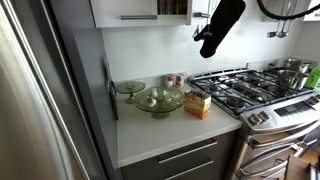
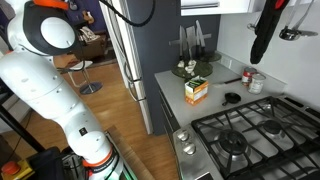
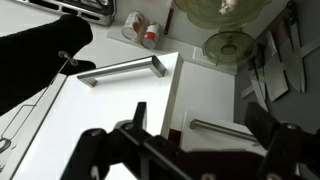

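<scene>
Bright kitchen corner
White stone counter centre-frame, steel gas stove at right, grey refrigerator at left, brown wooden plank floor.

Two glass cake stands, one box, two cans

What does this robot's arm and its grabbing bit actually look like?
The arm is glossy white, built of fat rounded segments, with an orange band at one joint. A black cable loops above it. The pincer is all black, and the wrist view shows its chunky dark fingers.
</scene>
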